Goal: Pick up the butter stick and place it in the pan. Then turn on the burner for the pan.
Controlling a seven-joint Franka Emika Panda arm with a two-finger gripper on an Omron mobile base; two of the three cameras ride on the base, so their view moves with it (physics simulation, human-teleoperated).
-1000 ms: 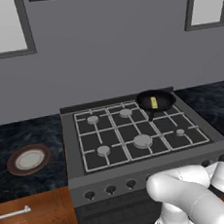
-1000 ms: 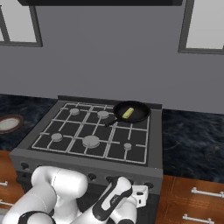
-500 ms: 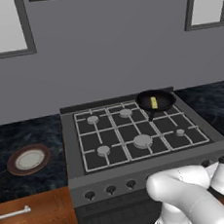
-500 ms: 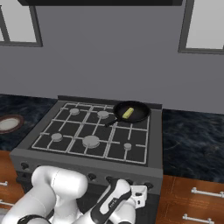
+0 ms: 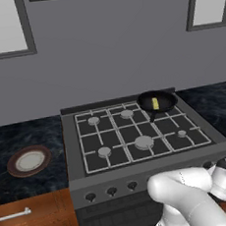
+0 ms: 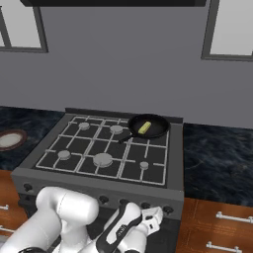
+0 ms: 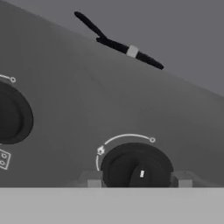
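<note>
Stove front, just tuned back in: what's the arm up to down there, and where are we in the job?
The butter stick already lies in the black pan on the back right burner. The arm has reached down to the stove's front panel, and the pincer sits open around a burner knob, one finger pad on each side. The hand view does not show whether the knob has been turned. No flame shows under the pan.

Flat, even rendered light, soft shadows, slightly blurry, no glare.
</note>
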